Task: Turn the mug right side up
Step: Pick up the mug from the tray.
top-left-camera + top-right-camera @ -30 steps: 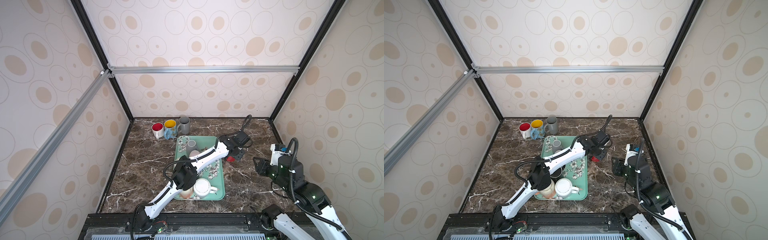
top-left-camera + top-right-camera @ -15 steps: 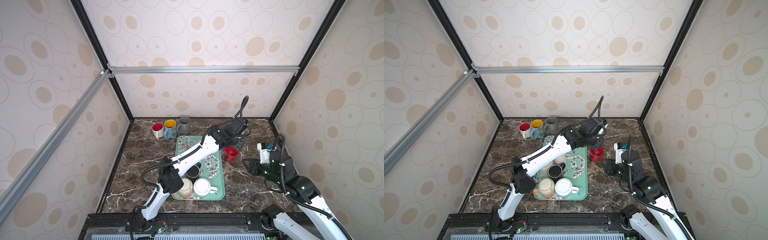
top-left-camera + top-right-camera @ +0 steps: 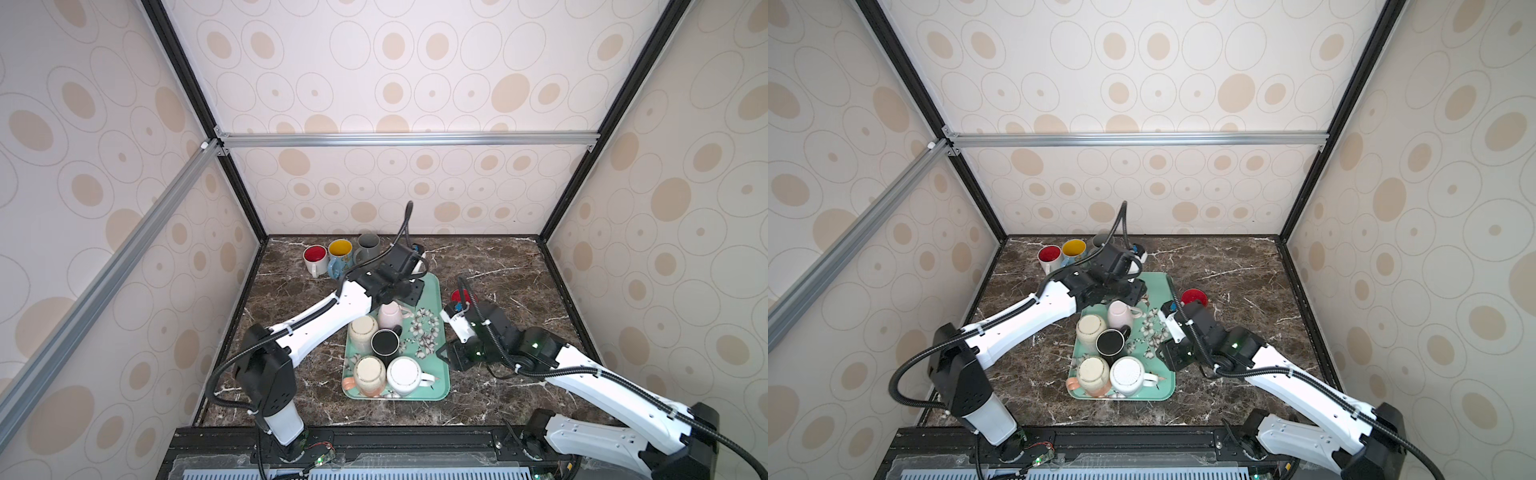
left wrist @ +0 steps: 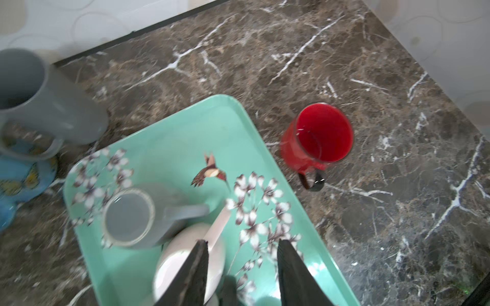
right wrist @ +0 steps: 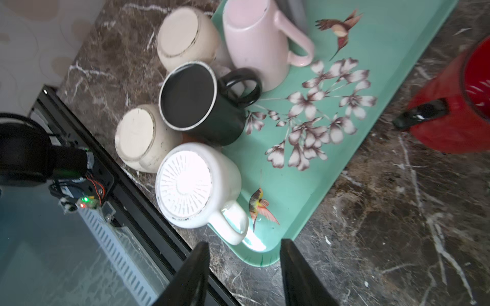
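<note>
The red mug [image 3: 462, 296] [image 3: 1194, 296] with a black handle stands upright on the marble, just right of the green tray [image 3: 436, 390], its mouth facing up in the left wrist view [image 4: 318, 135]. My left gripper [image 4: 242, 242] is open and empty, hovering over the tray's far end [image 3: 409, 291] above an upside-down pink mug [image 4: 185, 259]. My right gripper [image 5: 244, 241] is also open and empty, above the tray's near right corner [image 3: 451, 357]. The red mug [image 5: 461, 106] sits apart from it.
The tray carries two upside-down beige mugs [image 3: 362, 332] [image 3: 369, 374], a white one [image 3: 405, 376], a black one [image 3: 385, 341], a pink one [image 3: 390, 313] and a grey one [image 4: 127, 217]. Three upright mugs [image 3: 340, 253] stand at the back left. Enclosure walls surround the table.
My left gripper let go of the red mug, which now stands alone, and drew back left over the tray. My right arm came in toward the tray's near right corner.
</note>
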